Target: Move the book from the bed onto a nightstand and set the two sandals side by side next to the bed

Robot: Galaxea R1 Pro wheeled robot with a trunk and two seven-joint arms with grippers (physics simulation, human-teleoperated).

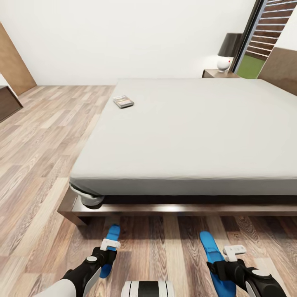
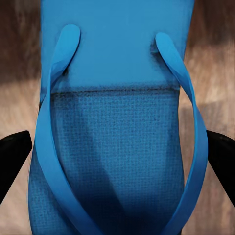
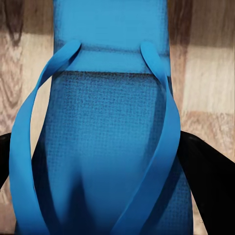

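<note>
Sandals are held above the wood floor (image 1: pixel 37 165) in front of the bed (image 1: pixel 194 132), heels toward its frame and well apart from each other. The left sandal (image 1: pixel 110 243) is held by the left end effector (image 1: pixel 108 249), the right sandal (image 1: pixel 212 255) by the right end effector (image 1: pixel 229 255). In the left wrist view the blue sandal (image 2: pixel 117 147) lies between the two dark fingers (image 2: pixel 12 156), which sit just at its edges and grip it. The right wrist view shows the same: the sandal (image 3: pixel 107 147) runs between the fingers (image 3: pixel 205 181), which stand close against its sides, gripping it.

The book (image 1: pixel 123 101) lies flat on the mattress near the far left corner, apart from everything else. The wide grey mattress stretches between the robot and the nightstand (image 1: pixel 214 74), which stands beyond the bed's far side against the white wall, carrying a lamp (image 1: pixel 227 51) with a dark shade and white base. A crumpled bit of pale sheet (image 1: pixel 88 199) hangs at the near left corner of the bed. A dark low cabinet (image 1: pixel 8 103) stands at the far left
</note>
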